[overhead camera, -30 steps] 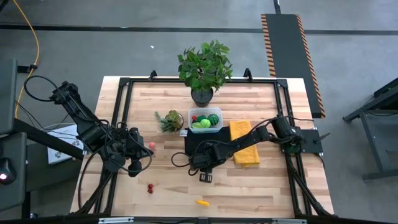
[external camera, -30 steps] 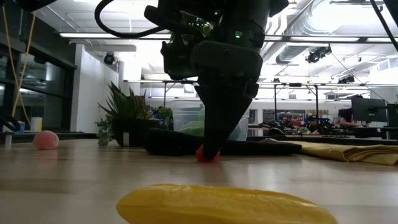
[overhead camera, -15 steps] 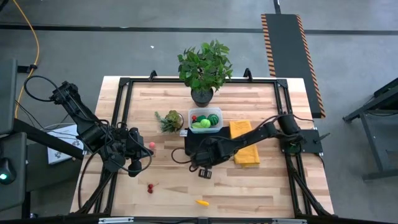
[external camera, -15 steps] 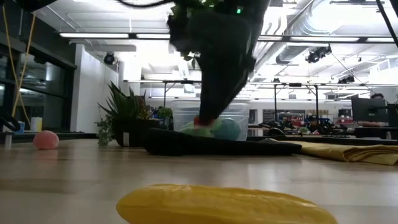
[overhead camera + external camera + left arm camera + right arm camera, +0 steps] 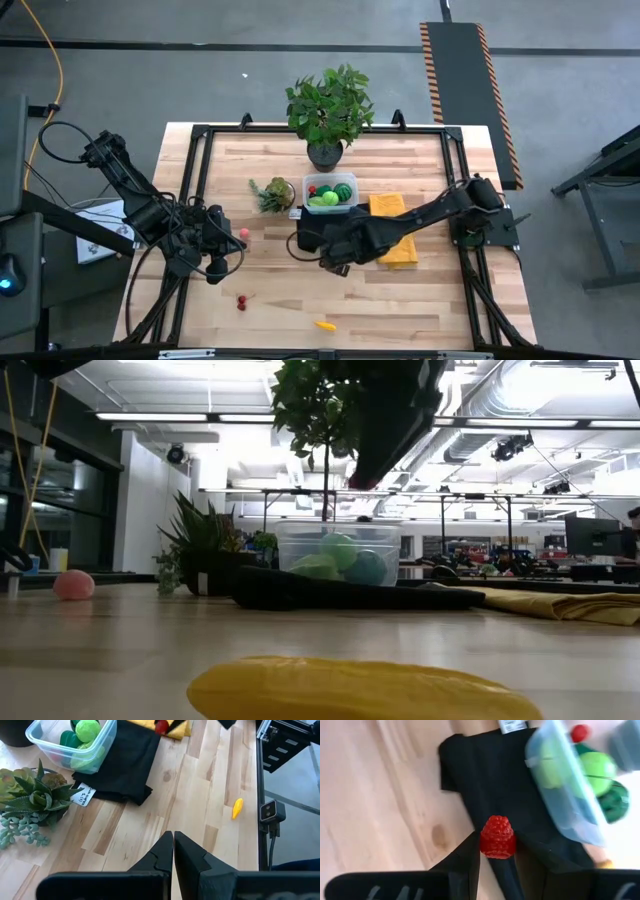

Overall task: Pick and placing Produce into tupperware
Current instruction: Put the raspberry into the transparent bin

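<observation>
On the wooden bench (image 5: 420, 300), toward the middle of its far edge, we see the clear tupperware (image 5: 331, 192) sitting beside a black cloth (image 5: 312, 231), already holding green balls and a red piece. Our right claw (image 5: 497, 851) hangs above that cloth, near the box, pinching a red raspberry (image 5: 497, 837) between its fingers. A yellow cloth (image 5: 392, 222) lies just beside the box on its right-edge side, a small spiky plant (image 5: 273, 193) on its left-edge side, and a big leafy plant (image 5: 329, 110) at the far edge. Loose produce remains: a pink ball (image 5: 244, 233) and cherries (image 5: 241, 300) toward the left edge, a yellow piece (image 5: 325, 325) at the near edge. Our left claw (image 5: 173, 842) waits by the left edge, fingers pressed together.
</observation>
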`<state>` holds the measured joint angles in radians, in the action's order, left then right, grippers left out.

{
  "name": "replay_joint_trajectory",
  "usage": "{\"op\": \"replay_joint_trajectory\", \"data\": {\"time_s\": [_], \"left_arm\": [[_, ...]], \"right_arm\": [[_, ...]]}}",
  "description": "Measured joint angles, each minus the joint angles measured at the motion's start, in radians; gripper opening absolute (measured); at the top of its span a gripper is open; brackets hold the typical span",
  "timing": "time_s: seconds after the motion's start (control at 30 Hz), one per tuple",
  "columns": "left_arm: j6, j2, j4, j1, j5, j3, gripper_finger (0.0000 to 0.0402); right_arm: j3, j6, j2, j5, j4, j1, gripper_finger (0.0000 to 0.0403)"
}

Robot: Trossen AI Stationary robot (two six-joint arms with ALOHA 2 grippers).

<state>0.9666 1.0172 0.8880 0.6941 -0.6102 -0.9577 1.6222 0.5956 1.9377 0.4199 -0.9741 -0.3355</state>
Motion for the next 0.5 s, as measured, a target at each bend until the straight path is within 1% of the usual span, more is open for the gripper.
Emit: {"op": "replay_joint_trajectory", "data": {"time_s": [0.17, 0.3, 0.5], "left_arm": [[0.000, 0.000, -0.001, 0.000, 0.000, 0.000, 0.0005], [0.000, 0.000, -0.002, 0.000, 0.000, 0.000, 0.0005], [0.000, 0.000, -0.002, 0.000, -0.010, 0.000, 0.0005]], "right_arm": [[0.000, 0.073, -0.014, 0.075, -0.057, -0.028, 0.0087], [0.000, 0.126, -0.017, 0.102, -0.087, -0.044, 0.0087], [0.000, 0.181, -0.017, 0.147, -0.085, -0.053, 0.0087]]}}
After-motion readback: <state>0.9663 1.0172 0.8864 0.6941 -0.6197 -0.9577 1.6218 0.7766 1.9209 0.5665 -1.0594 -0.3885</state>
